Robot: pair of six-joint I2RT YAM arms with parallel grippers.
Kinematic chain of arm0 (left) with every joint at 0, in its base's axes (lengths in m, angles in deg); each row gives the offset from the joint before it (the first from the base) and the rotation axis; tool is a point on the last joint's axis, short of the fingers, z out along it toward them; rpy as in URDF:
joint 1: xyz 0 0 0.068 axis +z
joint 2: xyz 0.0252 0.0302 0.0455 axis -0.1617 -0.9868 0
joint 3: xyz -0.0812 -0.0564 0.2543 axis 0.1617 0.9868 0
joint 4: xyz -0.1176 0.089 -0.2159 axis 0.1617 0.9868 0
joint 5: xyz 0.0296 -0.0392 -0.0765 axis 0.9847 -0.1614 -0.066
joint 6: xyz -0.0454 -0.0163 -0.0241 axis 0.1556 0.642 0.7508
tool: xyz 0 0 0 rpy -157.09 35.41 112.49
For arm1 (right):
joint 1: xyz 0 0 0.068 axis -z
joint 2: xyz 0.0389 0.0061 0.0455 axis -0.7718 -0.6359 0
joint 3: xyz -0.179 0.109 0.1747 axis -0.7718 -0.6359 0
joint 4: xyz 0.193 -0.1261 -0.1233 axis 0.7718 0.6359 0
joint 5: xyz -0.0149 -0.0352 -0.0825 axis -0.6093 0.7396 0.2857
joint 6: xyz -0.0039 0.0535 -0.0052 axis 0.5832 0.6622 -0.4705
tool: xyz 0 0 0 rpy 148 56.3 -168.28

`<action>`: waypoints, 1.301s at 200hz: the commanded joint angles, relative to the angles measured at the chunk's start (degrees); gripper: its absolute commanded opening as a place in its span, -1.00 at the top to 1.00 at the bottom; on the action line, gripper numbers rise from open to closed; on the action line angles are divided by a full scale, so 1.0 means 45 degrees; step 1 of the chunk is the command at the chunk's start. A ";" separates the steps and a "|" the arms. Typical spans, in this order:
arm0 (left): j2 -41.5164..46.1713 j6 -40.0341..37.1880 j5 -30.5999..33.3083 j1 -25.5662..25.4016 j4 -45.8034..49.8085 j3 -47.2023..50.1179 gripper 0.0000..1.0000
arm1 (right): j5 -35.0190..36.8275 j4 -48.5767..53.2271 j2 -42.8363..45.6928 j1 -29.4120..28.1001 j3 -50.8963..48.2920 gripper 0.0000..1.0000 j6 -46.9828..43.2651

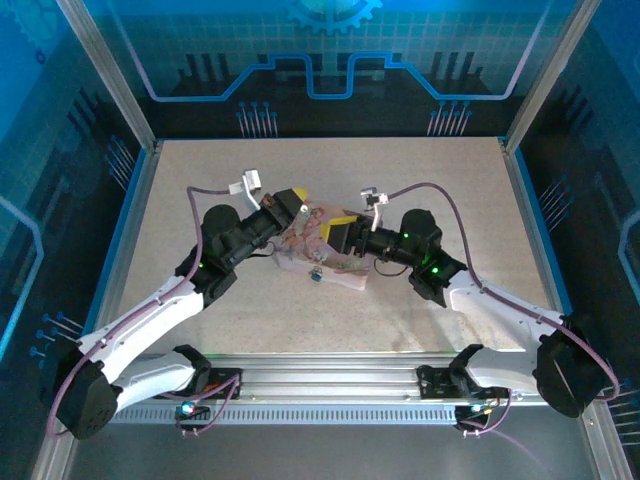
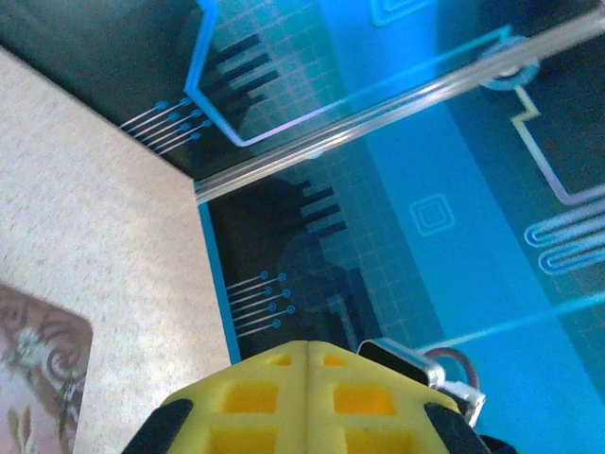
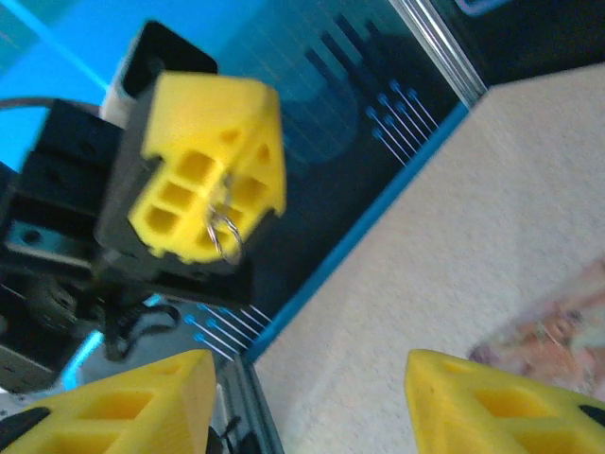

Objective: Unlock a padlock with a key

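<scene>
Two grippers meet mid-frame in the top view. The left gripper [image 3: 210, 194], upper left in the right wrist view, is clamped shut on what looks like the key [image 3: 225, 235], dangling as thin wire. The right gripper [image 3: 312, 369] gapes wide and empty. The padlock [image 1: 315, 272] seems to lie on the tin [image 2: 43, 378]. Both are probably light, rigid and slippery, so pinch the padlock's body, not its shackle.

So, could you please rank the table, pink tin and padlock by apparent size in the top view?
1. table, largest by far
2. pink tin, though partly hidden
3. padlock, tiny
</scene>
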 commanded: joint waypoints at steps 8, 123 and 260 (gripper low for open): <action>-0.0276 -0.2006 0.0515 -0.0575 -0.1677 -0.0524 1.00 | -0.0295 -0.2329 0.0023 0.0107 0.0322 -0.15 0.1451; -0.0479 -0.1908 0.0629 -0.0919 -0.1676 -0.0591 1.00 | -0.0224 -0.3437 -0.1249 -0.0025 0.0935 0.07 0.2463; -0.0729 -0.1509 0.0691 -0.0922 -0.1841 -0.0405 1.00 | -0.0321 -0.3455 -0.1647 -0.0144 0.1134 0.80 0.2617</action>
